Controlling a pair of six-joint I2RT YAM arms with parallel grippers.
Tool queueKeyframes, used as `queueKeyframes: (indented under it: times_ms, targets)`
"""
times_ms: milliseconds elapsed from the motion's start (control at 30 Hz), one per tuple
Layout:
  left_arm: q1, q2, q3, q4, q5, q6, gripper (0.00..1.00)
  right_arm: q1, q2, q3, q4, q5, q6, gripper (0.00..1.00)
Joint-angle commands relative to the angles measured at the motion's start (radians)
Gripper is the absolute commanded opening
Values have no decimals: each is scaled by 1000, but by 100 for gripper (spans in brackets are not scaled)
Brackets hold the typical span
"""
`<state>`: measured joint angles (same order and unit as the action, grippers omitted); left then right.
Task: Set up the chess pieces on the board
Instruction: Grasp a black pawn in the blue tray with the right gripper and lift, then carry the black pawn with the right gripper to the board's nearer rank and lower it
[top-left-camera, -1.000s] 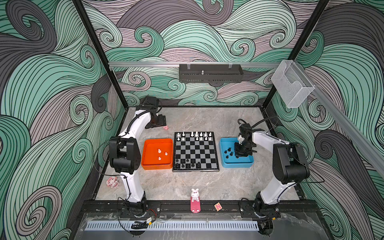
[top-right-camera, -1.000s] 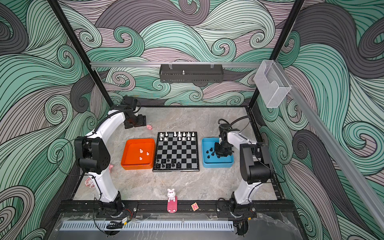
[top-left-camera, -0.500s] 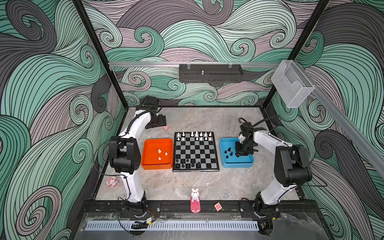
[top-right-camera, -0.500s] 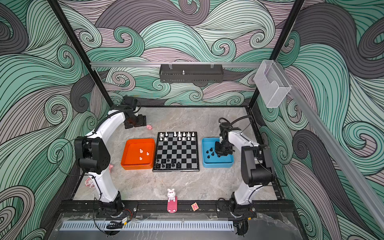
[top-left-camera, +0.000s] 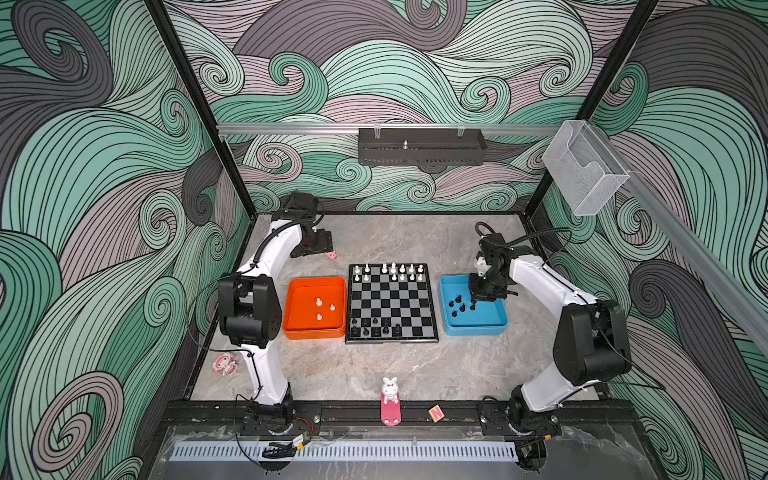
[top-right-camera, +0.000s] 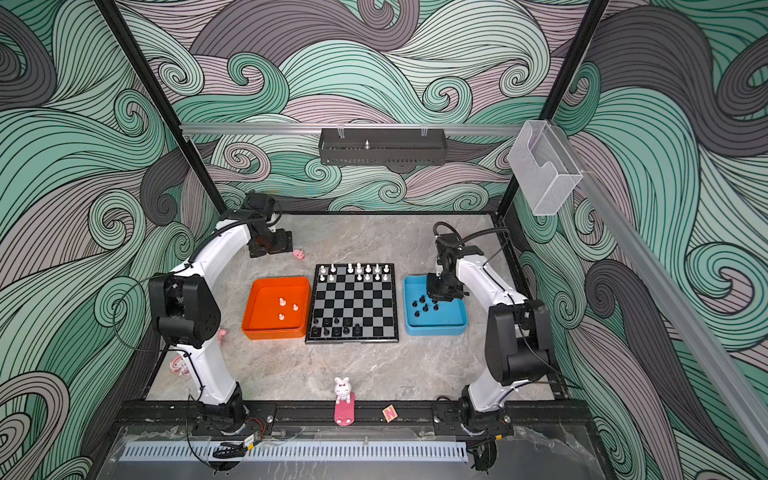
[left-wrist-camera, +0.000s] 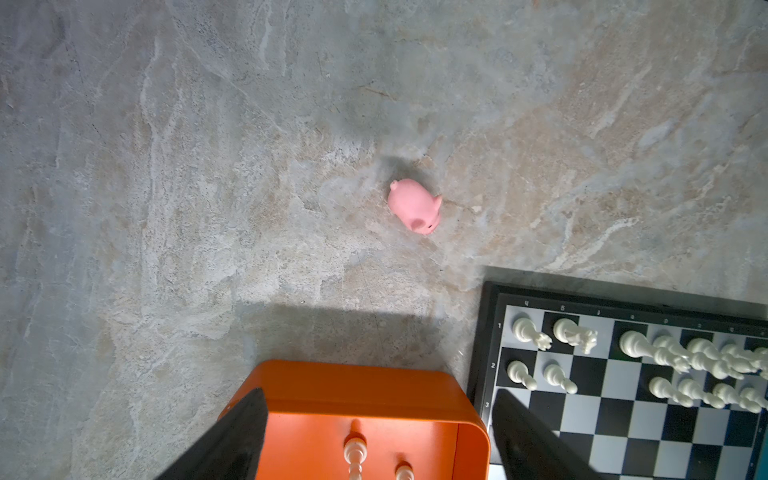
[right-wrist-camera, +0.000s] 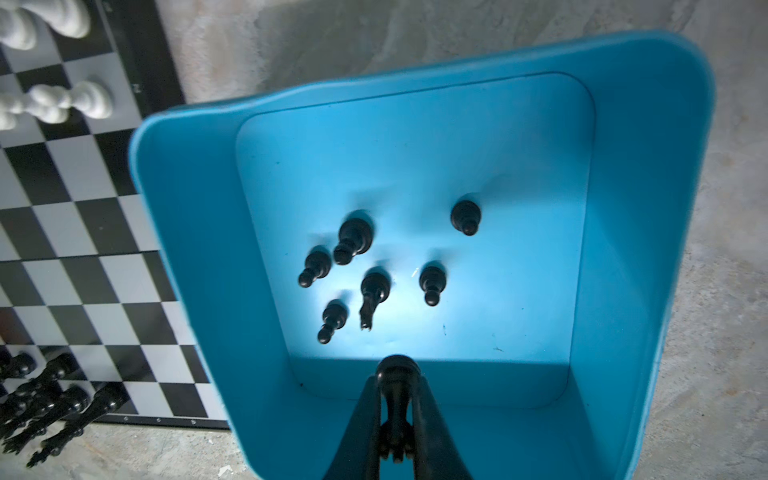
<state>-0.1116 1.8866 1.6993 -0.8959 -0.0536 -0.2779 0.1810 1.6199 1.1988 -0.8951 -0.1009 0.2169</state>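
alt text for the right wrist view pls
The right claw is shut on a black chess piece over the blue tray, where six more black pieces sit. The board lies beside it, with white pieces on it.

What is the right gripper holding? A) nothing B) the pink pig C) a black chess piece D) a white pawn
C: in the right wrist view the right gripper is shut on a black chess piece over the blue tray.

We log grey marbled tabletop (top-left-camera: 395, 365) bearing orange plastic tray (top-left-camera: 316, 333), black-framed checkered chessboard (top-left-camera: 390, 340), blue plastic tray (top-left-camera: 473, 331), small pink pig toy (top-left-camera: 331, 255)
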Motion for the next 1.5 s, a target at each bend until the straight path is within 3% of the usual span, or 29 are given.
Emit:
queueKeyframes:
  times_ms: [0, 367, 533, 1467]
  targets:
    - [4, -8, -3, 0, 12, -4, 87, 44, -32, 48, -55, 22, -4, 16]
    - [4, -4, -5, 0, 14, -5, 87, 355, -33, 74, -62, 14, 88, 16]
    - [5, -5, -6, 1, 17, -6, 87, 435, -1, 22, -5, 3, 136, 15]
    - [4, 11, -4, -3, 32, -9, 87, 507, 127, -54, 75, -25, 178, 17]
